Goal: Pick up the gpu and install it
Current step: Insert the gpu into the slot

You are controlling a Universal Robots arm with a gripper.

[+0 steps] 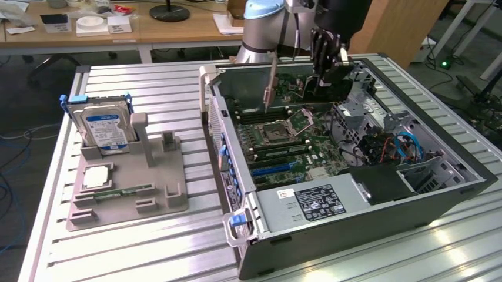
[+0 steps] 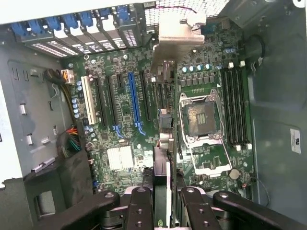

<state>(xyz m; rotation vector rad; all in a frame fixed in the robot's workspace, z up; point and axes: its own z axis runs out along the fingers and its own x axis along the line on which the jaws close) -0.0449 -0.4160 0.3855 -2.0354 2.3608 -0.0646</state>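
My gripper (image 1: 326,66) hangs over the far end of the open computer case (image 1: 462,170), shut on the gpu (image 1: 333,82). The gpu is a thin dark card held on edge. Its silvery metal end bracket (image 1: 271,82) hangs down toward the motherboard (image 1: 294,150). In the wrist view the gpu (image 2: 163,143) runs edge-on away from my gripper (image 2: 163,199) to the bracket (image 2: 176,38). My black fingers (image 2: 139,206) press on both sides of the card. It floats above the board between the blue expansion slot (image 2: 134,100) and the CPU socket (image 2: 201,120), clear of both.
On the exterior view's left stands a grey fixture (image 1: 157,202). It holds an upright hard drive (image 1: 102,126), a CPU (image 1: 96,176) and a memory stick (image 1: 121,192). Inside the case are a power supply (image 1: 314,202), drive cage (image 1: 357,108) and cables (image 1: 396,147). Memory slots (image 2: 235,105) flank the socket.
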